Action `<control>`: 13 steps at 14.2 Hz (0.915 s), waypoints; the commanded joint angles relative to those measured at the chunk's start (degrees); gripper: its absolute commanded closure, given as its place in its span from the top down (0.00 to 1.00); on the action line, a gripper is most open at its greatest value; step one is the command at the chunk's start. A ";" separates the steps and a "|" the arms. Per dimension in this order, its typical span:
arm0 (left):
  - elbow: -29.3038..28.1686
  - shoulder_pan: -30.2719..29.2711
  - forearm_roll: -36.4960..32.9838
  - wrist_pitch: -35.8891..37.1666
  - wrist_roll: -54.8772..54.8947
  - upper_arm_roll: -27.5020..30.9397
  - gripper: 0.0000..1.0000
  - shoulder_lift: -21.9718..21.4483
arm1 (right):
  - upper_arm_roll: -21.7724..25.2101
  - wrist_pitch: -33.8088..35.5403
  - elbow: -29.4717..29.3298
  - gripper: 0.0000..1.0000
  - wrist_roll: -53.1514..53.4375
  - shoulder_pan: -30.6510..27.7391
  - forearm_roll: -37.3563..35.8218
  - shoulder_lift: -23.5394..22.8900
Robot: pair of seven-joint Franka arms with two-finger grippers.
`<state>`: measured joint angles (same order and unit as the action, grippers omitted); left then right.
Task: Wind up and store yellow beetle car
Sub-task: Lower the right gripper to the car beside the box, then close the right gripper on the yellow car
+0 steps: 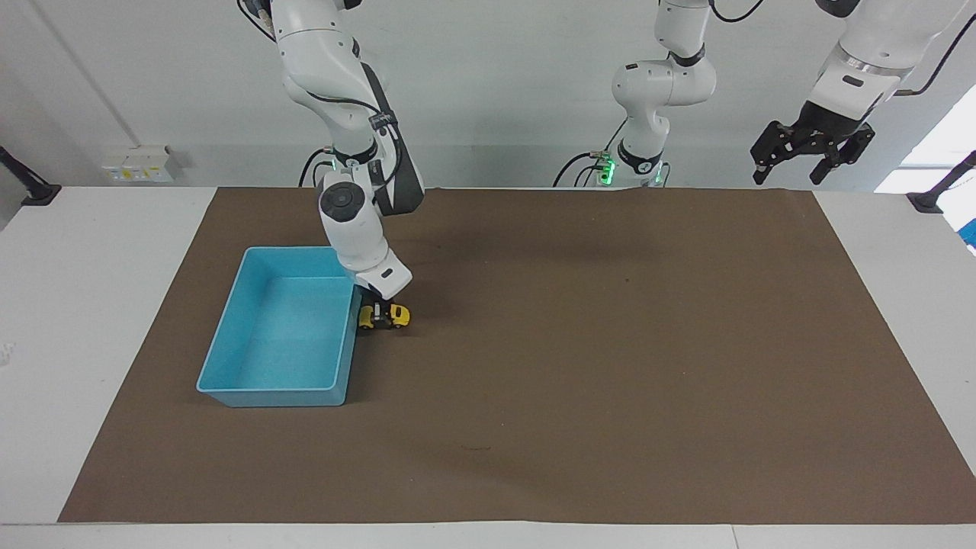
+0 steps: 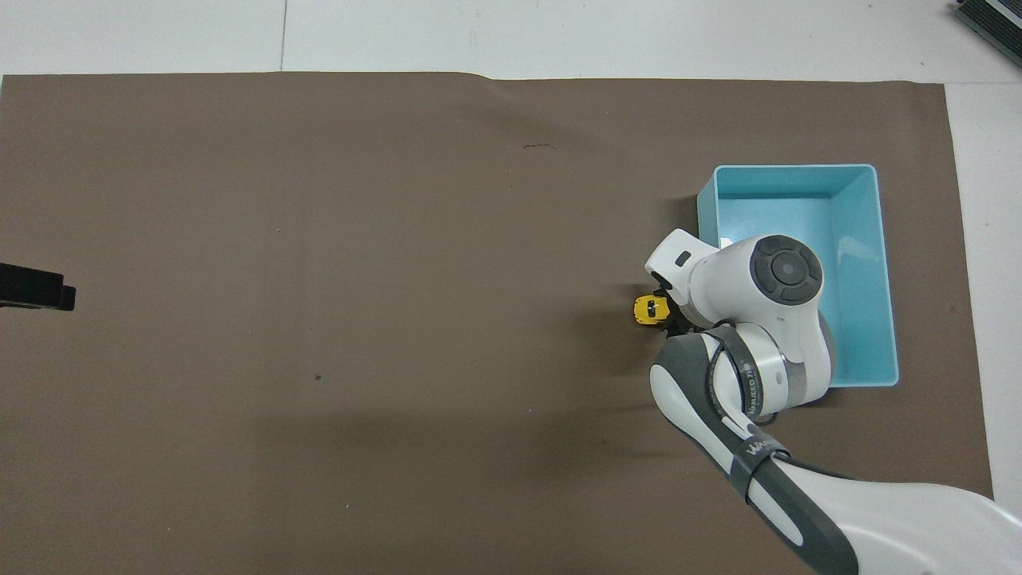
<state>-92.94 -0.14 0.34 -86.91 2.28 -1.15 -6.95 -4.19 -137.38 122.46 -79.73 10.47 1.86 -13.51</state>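
The white surface (image 1: 91, 320) is covered over most of its width by a brown mat (image 1: 610, 381), with bare white strips showing at both ends and along the edge farthest from the robots. On the mat, toward the right arm's end, stands an open blue tray (image 1: 229, 393), its long sides running away from the robots. Just beside the tray's long wall that faces the middle of the mat, near its corner closest to the robots, the yellow beetle car (image 1: 398, 316) sits on the mat on its wheels. A small dark scuff (image 1: 474, 447) marks the mat farther from the robots than the car.
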 commanded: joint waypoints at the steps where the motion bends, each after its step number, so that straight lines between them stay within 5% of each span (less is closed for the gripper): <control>1: 0.30 0.58 0.54 1.21 -0.61 0.62 1.00 -0.61 | -0.47 -0.87 -0.02 0.09 0.97 0.42 -0.55 -0.20; 13: 0.30 0.58 0.54 1.21 -0.61 0.62 1.00 -0.61 | -0.47 0.35 -6.96 0.03 4.32 3.24 0.16 -2.48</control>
<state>-92.93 -0.14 0.34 -86.89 2.28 -1.15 -6.95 -4.25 -137.77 117.64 -76.39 14.11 1.90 -15.00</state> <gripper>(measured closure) 0.000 0.520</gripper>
